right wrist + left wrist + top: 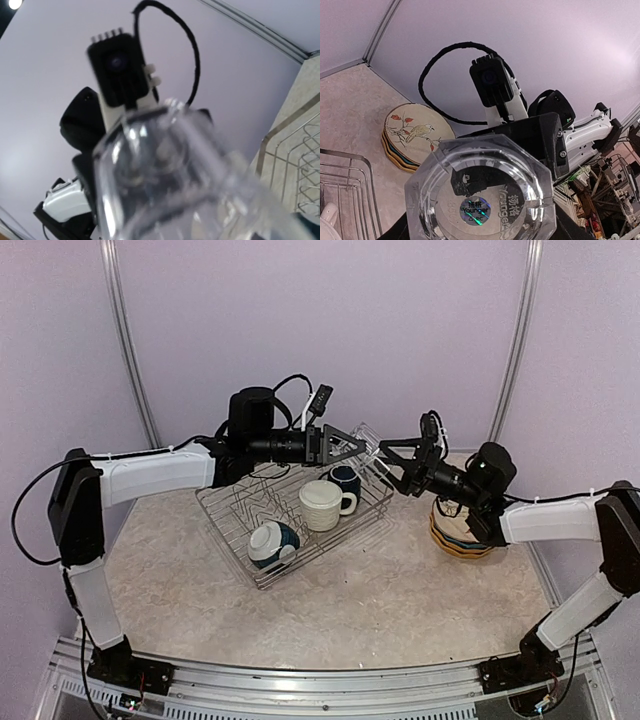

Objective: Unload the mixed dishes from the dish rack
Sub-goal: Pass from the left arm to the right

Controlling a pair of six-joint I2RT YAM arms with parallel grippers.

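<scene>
I see left gripper (357, 444) clamped on glass (372, 446) over rack (228, 540) at 1 o'clock; right gripper (390, 460) at its far end, grip unclear.

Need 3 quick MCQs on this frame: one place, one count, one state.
1. The plate stack sits:
A) in the dish rack
B) on the table, right of the rack
C) under the rack

2. Mugs in the rack:
A) two
B) none
C) four

3. The clear glass is:
A) lying in the rack
B) standing on the plate stack
C) held up in the air

Answers:
1. B, the stack rests on the table beside the rack.
2. A, the cream mug and the navy mug.
3. C, it is in the left arm's fingers, above the rack.
</scene>
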